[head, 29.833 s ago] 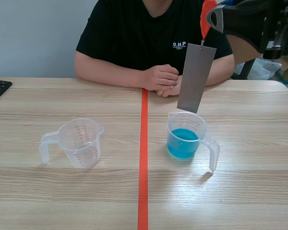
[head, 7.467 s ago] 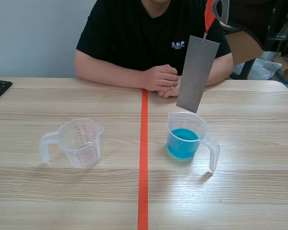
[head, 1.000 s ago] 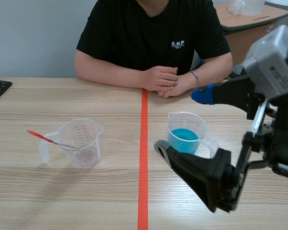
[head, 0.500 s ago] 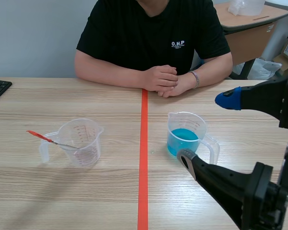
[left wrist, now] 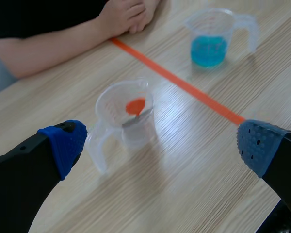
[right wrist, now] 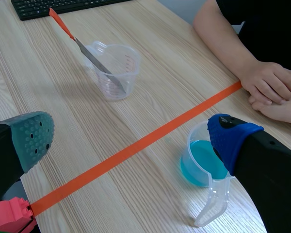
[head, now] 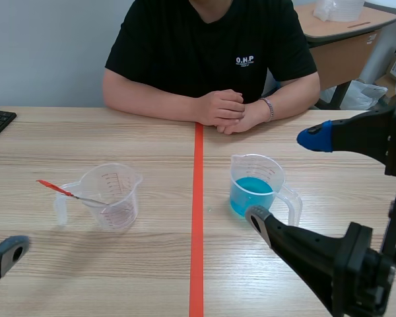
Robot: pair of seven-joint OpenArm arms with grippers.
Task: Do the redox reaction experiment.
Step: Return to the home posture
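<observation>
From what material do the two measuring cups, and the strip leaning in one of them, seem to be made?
Cup without liquid: probably clear plastic, slightly cloudy; the table shows through its wall.
Cup of blue liquid: seemingly the same plastic; the liquid shows through.
Strip: likely thin sheet metal, dull grey, flat; its orange end could be tape or plastic.

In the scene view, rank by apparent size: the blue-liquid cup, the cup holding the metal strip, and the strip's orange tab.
Largest, too alike to rank: clear plastic measuring cup of blue liquid and clear plastic cup holding the grey metal strip.
Smallest: the strip's orange tab.
</observation>
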